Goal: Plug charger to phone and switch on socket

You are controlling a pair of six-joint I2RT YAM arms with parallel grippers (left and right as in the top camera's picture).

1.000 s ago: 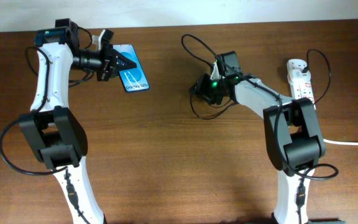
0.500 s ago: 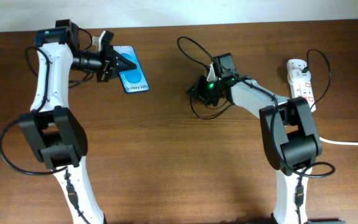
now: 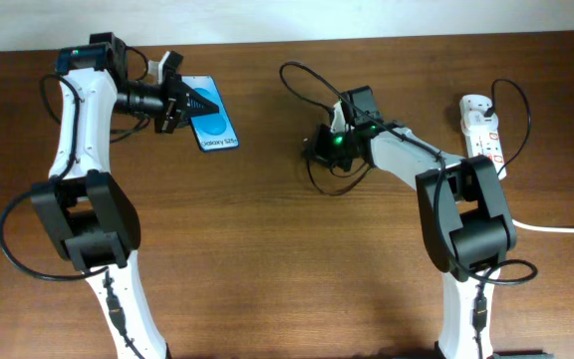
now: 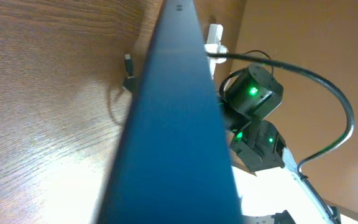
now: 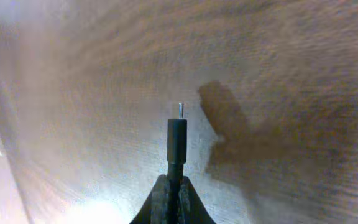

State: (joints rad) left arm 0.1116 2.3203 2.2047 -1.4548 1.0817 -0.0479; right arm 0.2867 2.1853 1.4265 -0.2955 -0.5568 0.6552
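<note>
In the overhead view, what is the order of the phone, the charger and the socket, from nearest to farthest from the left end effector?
1. phone: held in the left end effector, upper left.
2. charger: centre of the table.
3. socket: far right.

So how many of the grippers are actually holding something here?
2. The left gripper clamps the phone at back left; the right gripper pinches the charger by its plug, near centre.
</note>
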